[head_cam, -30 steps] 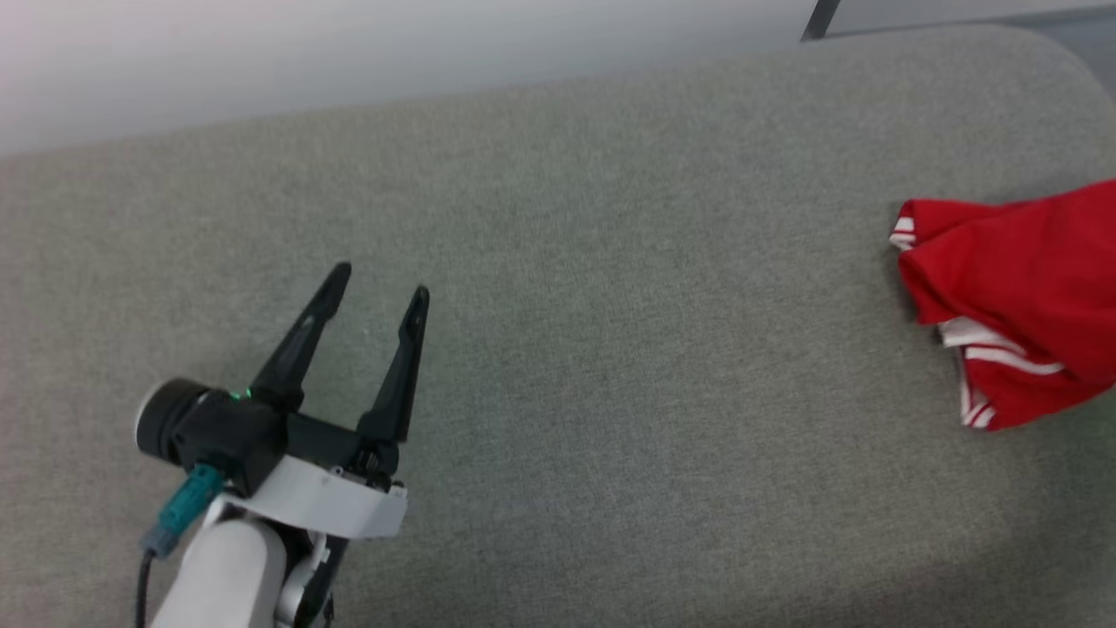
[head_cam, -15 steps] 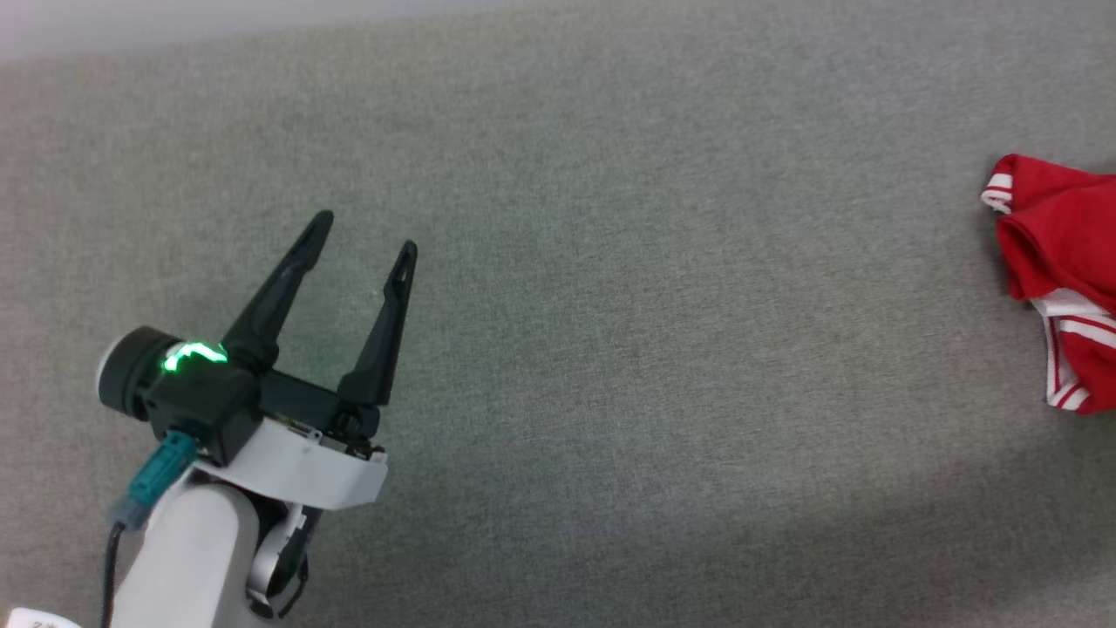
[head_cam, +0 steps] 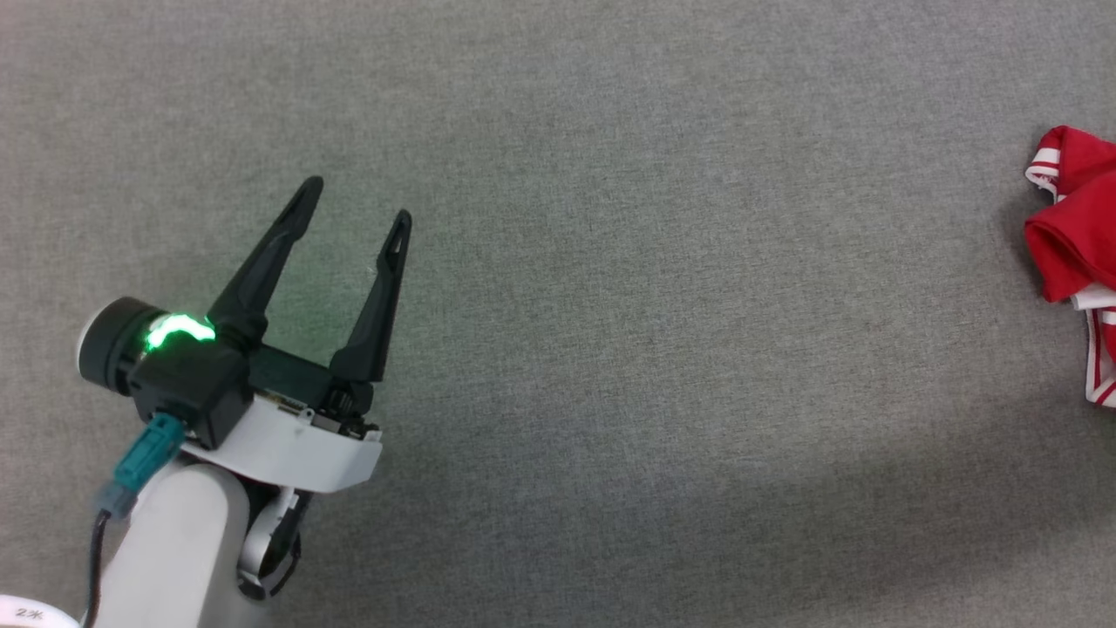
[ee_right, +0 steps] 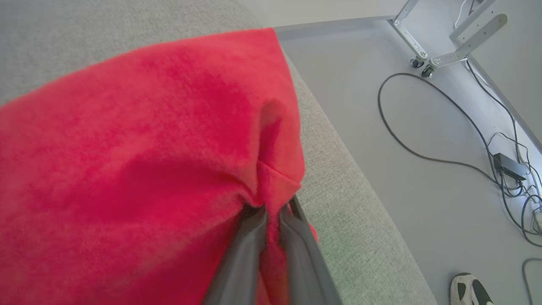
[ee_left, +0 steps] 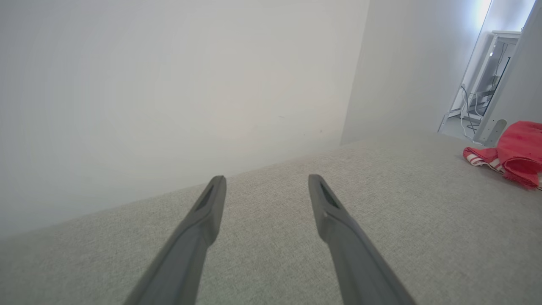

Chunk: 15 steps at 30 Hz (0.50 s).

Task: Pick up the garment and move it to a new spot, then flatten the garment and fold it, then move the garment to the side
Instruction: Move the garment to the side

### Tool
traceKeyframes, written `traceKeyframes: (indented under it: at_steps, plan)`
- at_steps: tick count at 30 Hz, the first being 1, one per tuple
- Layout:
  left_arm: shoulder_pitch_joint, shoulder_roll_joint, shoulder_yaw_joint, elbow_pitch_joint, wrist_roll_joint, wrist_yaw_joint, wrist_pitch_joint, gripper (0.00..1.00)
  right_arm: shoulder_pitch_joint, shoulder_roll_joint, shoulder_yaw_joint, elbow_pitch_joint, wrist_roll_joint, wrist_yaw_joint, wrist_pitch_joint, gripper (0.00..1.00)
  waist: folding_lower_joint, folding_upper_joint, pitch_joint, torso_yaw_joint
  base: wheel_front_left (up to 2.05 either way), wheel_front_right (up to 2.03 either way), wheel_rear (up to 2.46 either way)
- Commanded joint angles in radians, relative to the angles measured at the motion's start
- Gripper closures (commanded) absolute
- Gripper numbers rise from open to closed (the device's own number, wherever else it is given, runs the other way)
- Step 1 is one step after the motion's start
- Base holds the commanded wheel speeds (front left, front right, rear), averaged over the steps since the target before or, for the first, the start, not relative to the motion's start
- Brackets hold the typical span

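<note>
Nearest to me in the head view, the pale left forearm rises from the lower left corner, with a teal connector [head_cam: 139, 462] plugged in at the wrist and a green light [head_cam: 179, 330] lit on the black housing. I find the left end effector [head_cam: 357, 200] spread wide, its two dark fingers well apart and nothing between them; the left wrist view confirms this, showing the left end effector [ee_left: 266, 178] above the bare grey covering of the table [ee_left: 381, 212], though I cannot tell whether the tips touch it. Beyond those fingers the table [head_cam: 654, 305] runs on to the right, and the garment [head_cam: 1072, 244] lies bunched at the right edge of the head view, red with white striped trim, cut off by the frame. In the left wrist view the garment [ee_left: 516, 152] sits heaped at the far right, well apart from the left fingers, with a plain pale wall [ee_left: 169, 84] behind the table. In the right wrist view I record the right end effector [ee_right: 274, 209] closed tight on a pinched fold of the garment [ee_right: 148, 148], red cloth gathered around both fingers and spreading over the left side. Past the cloth, the table [ee_right: 338, 169] edge runs diagonally, and below it lies the floor [ee_right: 402, 106] with a shoe [ee_right: 468, 290] at the bottom edge, a dark cable [ee_right: 423, 140] looping across, and wheeled frame legs [ee_right: 423, 55] farther off.
</note>
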Motion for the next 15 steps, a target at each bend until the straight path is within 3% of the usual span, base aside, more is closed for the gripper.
traceKeyframes:
  at_steps: [1,2,3,4,5,15]
  plan:
    - [-0.012,0.002,-0.001,-0.003,0.007,0.005,-0.002,0.0,-0.009,0.005,0.002,0.002,-0.008,-0.001,-0.005,1.0,0.0,0.0,-0.001,-0.001,0.0,0.0,0.0]
    - [-0.012,0.0,-0.005,-0.001,0.006,0.006,-0.003,0.0,-0.014,0.006,0.002,0.011,-0.01,-0.001,-0.009,0.76,0.0,0.0,-0.003,-0.003,0.0,0.0,0.0]
    - [-0.012,0.0,-0.005,-0.001,0.006,0.006,-0.003,0.0,-0.014,0.006,0.002,0.011,-0.01,-0.001,-0.009,0.76,0.0,0.0,-0.003,-0.003,0.0,0.0,0.0]
    - [-0.013,-0.002,-0.007,0.002,0.005,0.005,-0.005,0.0,-0.017,0.004,-0.001,0.015,-0.007,-0.001,-0.011,0.53,0.0,0.0,-0.006,-0.003,0.0,0.0,0.0]
    - [-0.012,-0.004,-0.008,0.005,0.003,0.005,-0.006,0.0,-0.018,0.005,-0.003,0.019,-0.002,-0.001,-0.01,0.02,0.0,0.0,-0.01,-0.004,0.0,0.0,0.0]
    - [0.029,-0.031,-0.029,0.062,-0.023,0.005,-0.031,0.0,0.005,-0.016,0.027,0.001,0.038,-0.001,-0.036,0.0,0.0,0.0,-0.099,-0.003,0.0,0.0,0.0]
